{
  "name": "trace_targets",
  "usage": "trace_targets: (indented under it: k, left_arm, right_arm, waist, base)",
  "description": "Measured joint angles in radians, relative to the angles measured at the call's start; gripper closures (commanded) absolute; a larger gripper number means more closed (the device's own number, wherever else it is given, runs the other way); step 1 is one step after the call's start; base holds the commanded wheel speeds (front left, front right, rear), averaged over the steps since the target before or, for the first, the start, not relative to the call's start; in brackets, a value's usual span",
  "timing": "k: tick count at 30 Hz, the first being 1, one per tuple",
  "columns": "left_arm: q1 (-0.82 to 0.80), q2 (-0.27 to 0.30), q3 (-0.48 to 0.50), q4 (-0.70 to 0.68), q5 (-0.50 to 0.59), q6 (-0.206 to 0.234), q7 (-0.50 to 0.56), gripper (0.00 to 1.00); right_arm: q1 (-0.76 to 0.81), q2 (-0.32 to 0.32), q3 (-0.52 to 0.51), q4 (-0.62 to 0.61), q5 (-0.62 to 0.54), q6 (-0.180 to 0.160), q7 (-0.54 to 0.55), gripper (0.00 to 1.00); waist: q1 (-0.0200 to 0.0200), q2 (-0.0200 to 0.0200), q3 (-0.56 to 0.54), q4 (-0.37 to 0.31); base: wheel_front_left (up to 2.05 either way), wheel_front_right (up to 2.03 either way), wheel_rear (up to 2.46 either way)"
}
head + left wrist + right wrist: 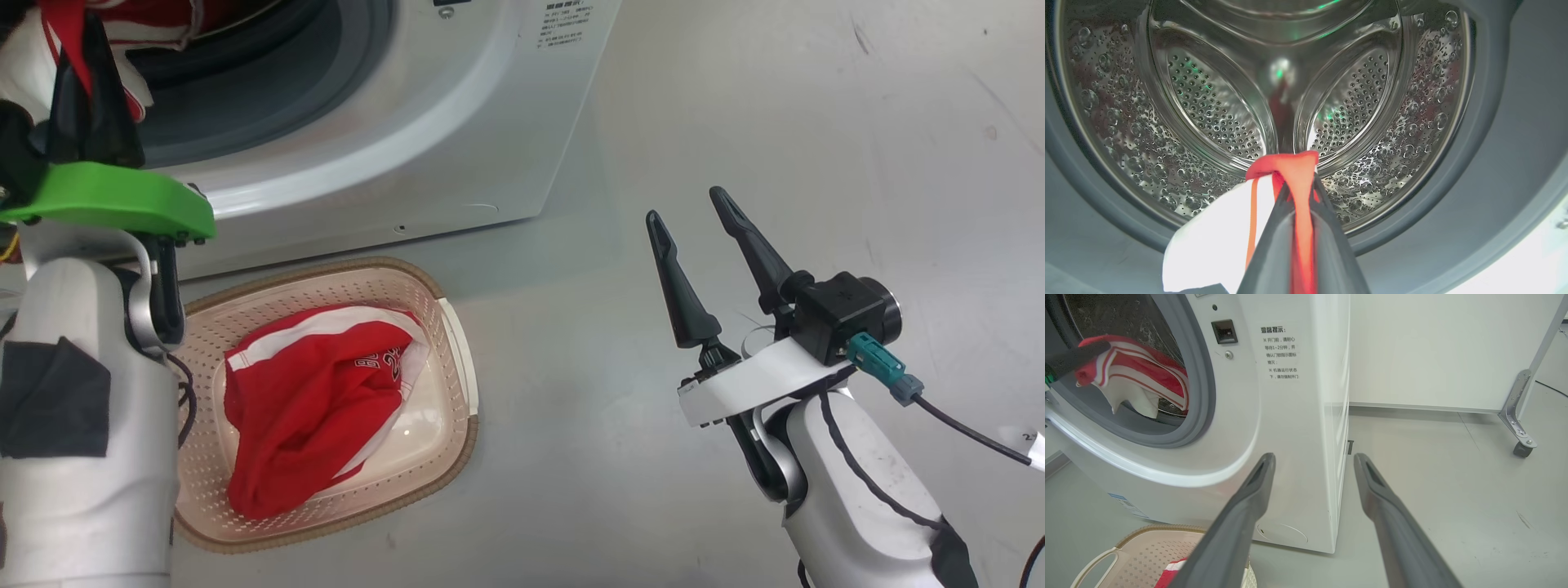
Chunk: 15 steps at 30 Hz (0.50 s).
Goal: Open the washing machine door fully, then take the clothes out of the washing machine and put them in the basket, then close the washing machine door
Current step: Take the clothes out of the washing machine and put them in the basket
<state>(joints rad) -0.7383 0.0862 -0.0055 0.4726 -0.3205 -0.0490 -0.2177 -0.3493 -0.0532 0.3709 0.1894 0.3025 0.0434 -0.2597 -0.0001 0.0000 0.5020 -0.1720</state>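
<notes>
Left tool [1300,184] tight on a red jersey [1139,374] at the drum mouth [269,110], right tool [686,204] agape; second jersey [310,408] in basket [454,343].

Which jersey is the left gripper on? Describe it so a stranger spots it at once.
Find the white washer and look into its round, grey-ringed opening. There a red and white striped jersey hangs, pinched in the shut left gripper. The other jersey lies in the basket; this one is held up at the opening.
</notes>
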Motion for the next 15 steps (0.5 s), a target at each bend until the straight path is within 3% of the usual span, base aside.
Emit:
trace_targets:
  k: [15]
  left_arm:
    - [0.175,-0.029,-0.03,-0.221,0.033,0.006,-0.034,1.0]
  right_arm:
    - [0.096,0.0,-0.04,0.047,-0.007,0.017,0.0,0.0]
  waist:
    - [0.0,0.0,-0.165,0.053]
  base:
    - [0.0,0.0,0.0]
